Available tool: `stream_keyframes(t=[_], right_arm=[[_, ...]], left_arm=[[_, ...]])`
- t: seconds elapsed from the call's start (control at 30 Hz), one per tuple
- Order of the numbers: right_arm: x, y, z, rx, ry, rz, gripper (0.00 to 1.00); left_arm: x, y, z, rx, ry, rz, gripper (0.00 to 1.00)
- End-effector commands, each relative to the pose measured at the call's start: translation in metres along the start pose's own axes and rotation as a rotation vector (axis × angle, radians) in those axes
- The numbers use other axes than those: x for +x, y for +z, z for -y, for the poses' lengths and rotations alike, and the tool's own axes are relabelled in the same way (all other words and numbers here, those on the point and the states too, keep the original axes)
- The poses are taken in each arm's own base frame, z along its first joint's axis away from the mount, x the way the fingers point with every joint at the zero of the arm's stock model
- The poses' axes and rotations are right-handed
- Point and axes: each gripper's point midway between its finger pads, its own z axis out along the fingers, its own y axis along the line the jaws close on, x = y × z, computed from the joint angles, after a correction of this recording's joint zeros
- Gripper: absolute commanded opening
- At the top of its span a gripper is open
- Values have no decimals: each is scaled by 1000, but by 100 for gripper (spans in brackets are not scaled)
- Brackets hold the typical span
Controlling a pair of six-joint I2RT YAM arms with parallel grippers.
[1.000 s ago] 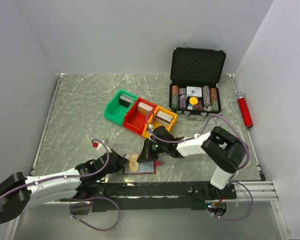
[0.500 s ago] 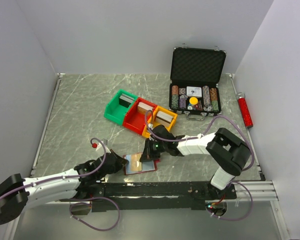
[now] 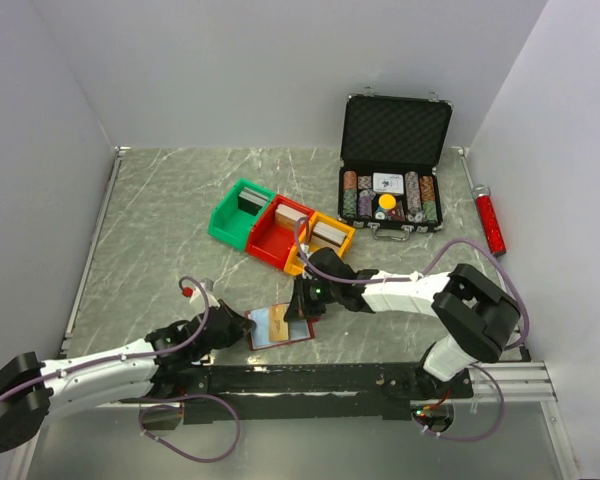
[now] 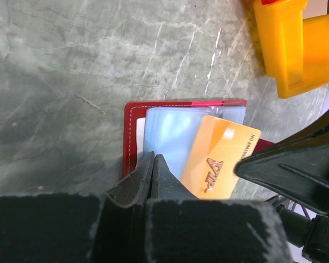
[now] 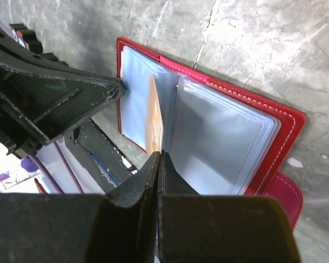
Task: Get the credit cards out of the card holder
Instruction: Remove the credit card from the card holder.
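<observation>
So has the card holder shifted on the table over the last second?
No. The card holder still lies in the same spot, just nearer than the yellow bin.

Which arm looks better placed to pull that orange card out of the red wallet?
Right. The right pincer is shut on the edge of the orange card, so it could probably just draw back. The left pincer, also shut, rests on the card holder, seemingly pinning it.
</observation>
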Motion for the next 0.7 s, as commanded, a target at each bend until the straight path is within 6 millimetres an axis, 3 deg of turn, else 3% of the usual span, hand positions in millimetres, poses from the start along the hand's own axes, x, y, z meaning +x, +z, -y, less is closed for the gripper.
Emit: stream_keyframes(t=[0.0,0.2,0.43,0.67], right_arm=[[-8,-11,-10,-9,-51,34,0],[-6,-23,-10,10,-84,36,0],[-10,-42,-20,11,-128,60,0],[-15,-53,-26,18,-153,72,0]], left_arm=[[-1,-4,-23,-70,49,11,1],[-12,-10,-11,-35,44,52,9],[-24,-17,6,7,50,90,35],[-31,-21,18,13,73,108,40]])
